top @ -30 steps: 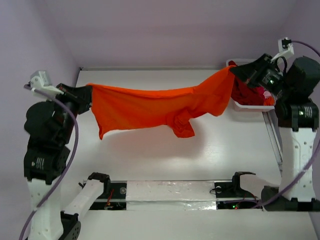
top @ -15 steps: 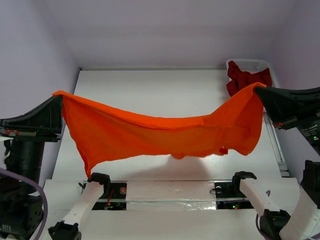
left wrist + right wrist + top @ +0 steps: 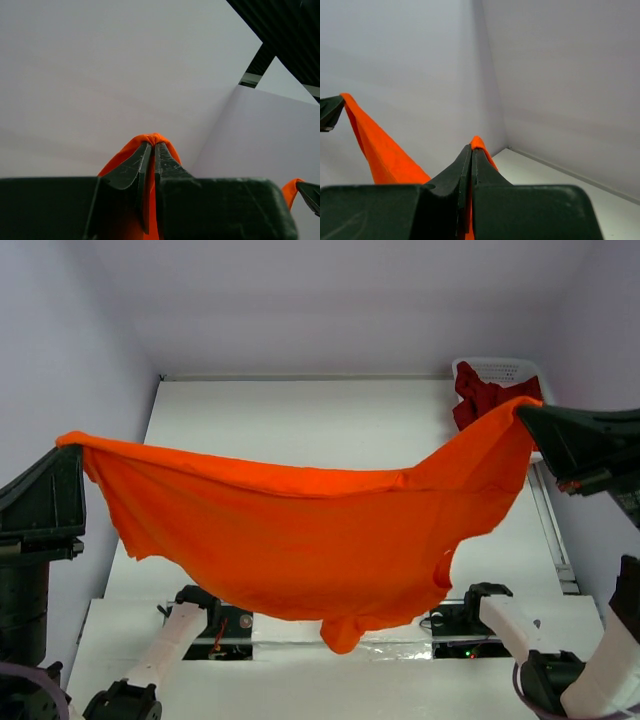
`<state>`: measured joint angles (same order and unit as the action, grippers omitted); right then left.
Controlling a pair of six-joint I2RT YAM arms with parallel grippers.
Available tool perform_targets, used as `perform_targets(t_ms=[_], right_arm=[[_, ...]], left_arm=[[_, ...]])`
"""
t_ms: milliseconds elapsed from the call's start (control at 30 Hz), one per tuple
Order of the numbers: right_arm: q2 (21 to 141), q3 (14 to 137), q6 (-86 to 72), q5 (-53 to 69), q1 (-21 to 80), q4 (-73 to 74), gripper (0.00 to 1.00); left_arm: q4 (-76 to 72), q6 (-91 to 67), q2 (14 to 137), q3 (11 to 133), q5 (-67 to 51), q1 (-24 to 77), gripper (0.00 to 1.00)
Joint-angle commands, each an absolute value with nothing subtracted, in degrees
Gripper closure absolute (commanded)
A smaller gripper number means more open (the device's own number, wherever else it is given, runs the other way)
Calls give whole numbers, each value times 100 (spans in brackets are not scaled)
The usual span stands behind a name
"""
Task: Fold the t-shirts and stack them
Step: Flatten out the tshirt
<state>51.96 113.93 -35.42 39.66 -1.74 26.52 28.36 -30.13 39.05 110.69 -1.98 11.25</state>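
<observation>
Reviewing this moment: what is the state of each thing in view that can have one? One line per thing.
left end effector: shut on one end of the orange t-shirt
right end effector: shut on the opposite end of the orange t-shirt
orange t-shirt: unfolded, held up in the air, spread between the two arms, middle sagging
dark red t-shirt: crumpled, in the white basket, spilling over its left rim
white basket: upright, far right corner

- The held t-shirt (image 3: pixel 300 530) hangs above the table (image 3: pixel 300 420). It spans from the left gripper (image 3: pixel 72 443) at the left side to the right gripper (image 3: pixel 527 412) at the right, with one edge pinched in each.
- Its sagging middle drops lowest toward the table's near edge.
- The basket (image 3: pixel 497 367) sits at the table's far right corner, behind the right gripper.
- Another t-shirt (image 3: pixel 478 395) lies in the basket.
</observation>
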Motion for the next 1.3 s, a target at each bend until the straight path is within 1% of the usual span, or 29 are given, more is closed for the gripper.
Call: perform_targets(t_ms=[0,200,367,500,667,767,900,1000,1167,1267], right_arm=[[4677,11173,-3647,4034,-132,2399,100],[3992,10794,-3586,4025,-132,2619,100],[3481,10214,-3709,4096,-132,2523,100],[3173,10204,-3735,4078,-132,2706,100],[3076,10573,-3788,3990,-132,2848,100],[3120,10758,-3893,4060,-132,2743,100],[3042,10819,-4130,4253,-132,2226,100],[2884,10898,-4393,4315,-132,1909,100],[2804,11162,-4465,4237,-132,1898,100],[2943,11022,-4395,4070,-132,1899,100]], left_arm=[[2584,-2979,3648,10969,-290,1160,100],[2532,-3006,3156,10574,-316,1213,100],[2180,-3208,2602,9932,-448,1213,100],[2241,-3366,2461,10116,-588,1213,100],[2259,-3559,2364,10353,-816,1213,100],[2232,-3647,2364,10502,-958,1213,100],[2101,-3744,2391,10652,-1089,1266,100],[1987,-3806,2382,10793,-1072,1266,100],[1960,-3841,2408,11100,-1029,1266,100],[1899,-3744,2478,10820,-810,1318,100]])
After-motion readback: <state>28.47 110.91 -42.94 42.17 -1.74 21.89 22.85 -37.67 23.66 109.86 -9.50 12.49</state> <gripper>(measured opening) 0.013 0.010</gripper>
